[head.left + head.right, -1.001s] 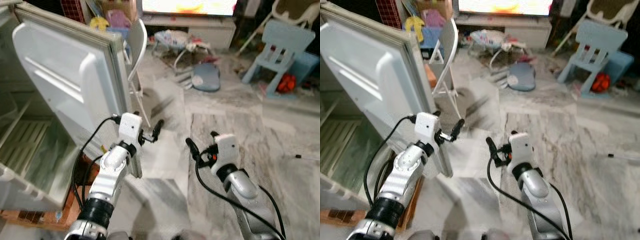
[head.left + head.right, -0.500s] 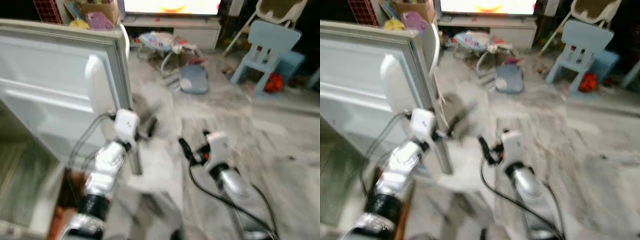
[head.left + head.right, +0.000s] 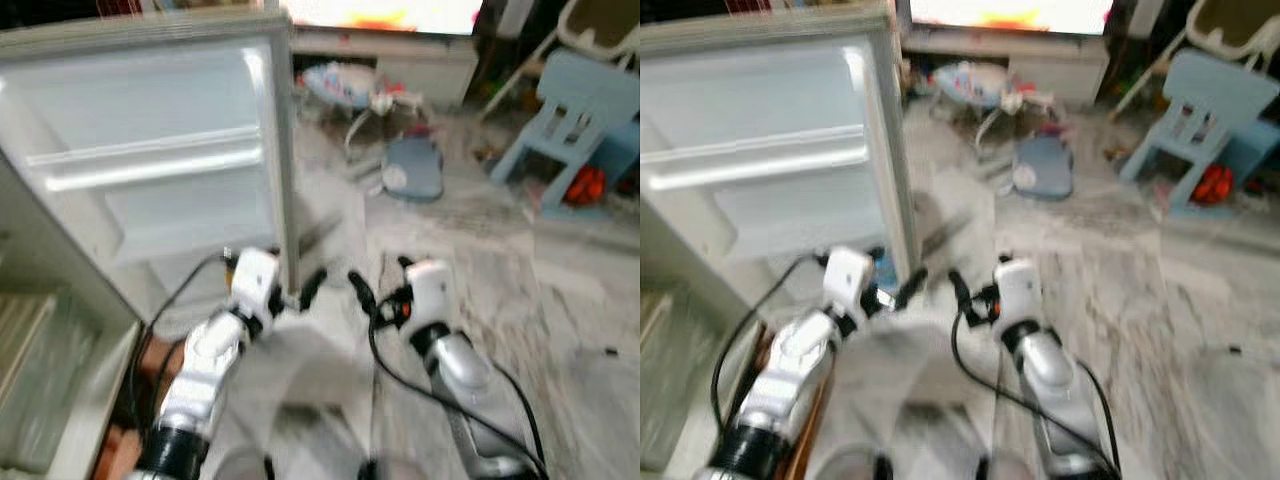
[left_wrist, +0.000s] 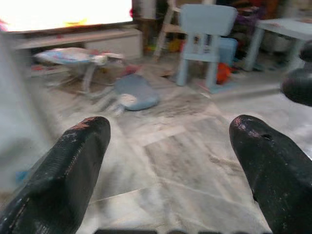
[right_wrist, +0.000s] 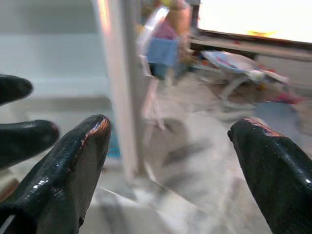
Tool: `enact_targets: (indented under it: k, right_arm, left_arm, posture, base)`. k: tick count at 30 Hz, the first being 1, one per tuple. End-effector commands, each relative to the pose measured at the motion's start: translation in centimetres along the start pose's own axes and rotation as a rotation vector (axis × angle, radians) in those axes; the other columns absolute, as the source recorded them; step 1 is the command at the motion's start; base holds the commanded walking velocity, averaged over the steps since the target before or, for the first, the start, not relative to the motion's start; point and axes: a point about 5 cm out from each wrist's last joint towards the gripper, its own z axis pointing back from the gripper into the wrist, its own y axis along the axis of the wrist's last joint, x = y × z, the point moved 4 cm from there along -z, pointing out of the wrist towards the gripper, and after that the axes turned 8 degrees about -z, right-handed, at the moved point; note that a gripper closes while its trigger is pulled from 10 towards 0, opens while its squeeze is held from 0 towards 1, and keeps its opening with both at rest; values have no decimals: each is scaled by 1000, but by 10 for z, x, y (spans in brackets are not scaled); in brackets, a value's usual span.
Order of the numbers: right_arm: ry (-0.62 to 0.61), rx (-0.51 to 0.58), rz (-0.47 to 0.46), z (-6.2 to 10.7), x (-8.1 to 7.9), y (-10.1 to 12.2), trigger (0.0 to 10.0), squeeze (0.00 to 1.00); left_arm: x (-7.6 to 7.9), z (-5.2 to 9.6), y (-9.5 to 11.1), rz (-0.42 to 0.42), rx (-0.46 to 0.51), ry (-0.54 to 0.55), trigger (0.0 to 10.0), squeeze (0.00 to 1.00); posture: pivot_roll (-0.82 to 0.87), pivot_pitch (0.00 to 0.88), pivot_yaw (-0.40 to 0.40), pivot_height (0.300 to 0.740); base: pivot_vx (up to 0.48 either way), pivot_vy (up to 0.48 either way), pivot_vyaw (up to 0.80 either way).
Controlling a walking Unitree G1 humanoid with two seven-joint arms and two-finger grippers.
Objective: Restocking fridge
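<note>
The white fridge door (image 3: 150,150) stands wide open, its inner shelves facing me, its free edge (image 3: 286,160) just above my left gripper. The fridge body (image 3: 40,330) is at the left. My left gripper (image 3: 310,287) is open and holds nothing, close beside the door's lower edge; in the left wrist view its fingers (image 4: 63,180) frame bare floor. My right gripper (image 3: 358,290) is open and holds nothing, a short way to the right and pointing ahead past the left one. In the right wrist view its fingertips (image 5: 73,161) frame the door edge (image 5: 119,87).
Grey marble floor (image 3: 480,290) spreads ahead and to the right. Farther off stand a light blue child's chair (image 3: 575,100), a baby bouncer (image 3: 350,85), a round blue-grey cushion (image 3: 415,165), a red thing (image 3: 585,185) and a lit screen (image 3: 390,12).
The camera has swung, so the door's inner side now faces me more squarely and the picture is blurred. Both grippers stay open and empty, their tips a little closer together.
</note>
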Motion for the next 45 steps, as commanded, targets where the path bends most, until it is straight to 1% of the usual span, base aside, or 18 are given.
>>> enact_targets:
  k: [1,3,6,9,12,15,19,22,25,29,33,37,41,43,44,45]
  right_arm:
    - [-24,-22,4,3,7,-6,10000,0]
    - [-28,-15,11,1,8,-4,10000,0]
    - [-61,2,15,-1,14,0,10000,0]
    - [-65,5,14,-3,13,0,10000,0]
    - [-57,13,14,-5,7,1,10000,0]
    - [-60,20,13,-7,7,2,10000,0]
    - [-89,33,12,-9,12,3,10000,0]
    - [-131,42,10,-9,20,3,10000,0]
    - [-144,46,11,-10,21,3,10000,0]
    - [-149,49,8,-11,23,3,10000,0]
    - [-132,58,11,-14,17,4,10000,0]
    - [-142,65,9,-15,17,4,10000,0]
    - [-151,72,9,-12,19,4,10000,0]
    - [-154,72,10,-11,20,3,10000,0]
    - [-158,74,13,-10,21,4,10000,0]
    - [-161,76,16,-10,22,4,10000,0]
  left_arm:
    - [5,2,4,-21,2,-25,10000,0]
    - [3,6,2,-41,-13,-13,10000,0]
    - [0,17,-6,-35,-41,7,10000,0]
    - [-1,20,-11,-27,-57,12,10000,0]
    - [-2,19,-11,-17,-57,14,10000,0]
    - [-4,18,-10,-13,-57,18,10000,0]
    - [-6,18,-11,1,-62,28,10000,0]
    - [-10,17,-12,12,-62,44,10000,0]
    - [-12,17,-13,17,-65,56,10000,0]
    - [-14,13,-10,1,-56,54,10000,0]
    - [-20,10,-6,-6,-46,77,10000,0]
    - [-28,11,-8,-10,-52,125,10000,0]
    - [-33,11,-10,-18,-58,154,10000,0]
    - [-37,12,-10,-30,-56,174,10000,0]
    - [-40,12,-9,-61,-55,192,10000,0]
    - [-43,11,-8,-74,-52,208,10000,0]
  posture:
    - [90,53,-11,740]
    - [86,64,-7,740]
    - [80,66,-12,740]
    - [76,65,-11,740]
    - [71,55,-7,740]
    - [66,49,-2,740]
    - [60,35,2,740]
    - [55,20,12,740]
    - [55,8,6,740]
    - [62,8,-4,740]
    - [66,7,2,740]
    - [64,8,7,740]
    - [64,8,7,740]
    - [50,6,11,740]
    - [50,6,11,740]
    - [46,6,12,740]
  base:
    - [0,-450,-800]
    - [0,-429,-800]
    - [189,-395,-800]
    - [340,-334,-800]
    - [376,-291,-800]
    - [382,-285,-800]
    - [406,-201,-800]
    - [472,0,-800]
    - [480,0,-800]
    - [480,0,-800]
    - [480,0,-800]
    - [467,0,-800]
    - [379,293,-603]
    - [375,300,-488]
    - [371,304,0]
    - [364,315,0]
